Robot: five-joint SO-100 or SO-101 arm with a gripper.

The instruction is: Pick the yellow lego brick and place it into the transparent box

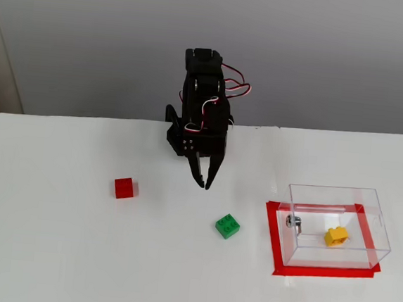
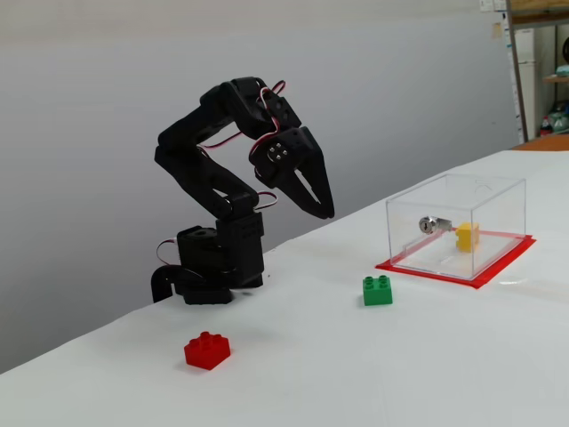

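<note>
The yellow lego brick [image 1: 336, 236] sits inside the transparent box [image 1: 366, 208], down on its floor toward the middle, and in the other fixed view the same brick [image 2: 466, 236] shows through the clear wall of the box [image 2: 498, 197], close to a small metal fitting [image 2: 430, 224] mounted on one side. That fitting [image 1: 293, 220] lies on the box's left wall in the view from in front. The box stands on the white bench [image 1: 51, 251] inside a frame of red tape [image 1: 273, 235], which runs around its base as a rectangle; from the side the tape [image 2: 471, 278] peeks out along the near edge. Over to the arm: the black gripper [image 1: 203, 184] hangs above the bench with its jaws pointing down, tips drawn together and nothing between them, well apart from the box. From the side the gripper [image 2: 325, 212] is clearly off the surface, angled down and toward the box, with red and white wires looping over the arm's upper joints. A green brick [image 1: 227, 226] rests on the bench between the gripper and the box, just left of the tape; from the side it [image 2: 377, 290] stands in front of the tape's near corner. A red brick [image 1: 123, 187] sits alone farther left, and in the side view it [image 2: 207, 350] is nearest the camera, in front of the arm's base [image 2: 212, 267].
</note>
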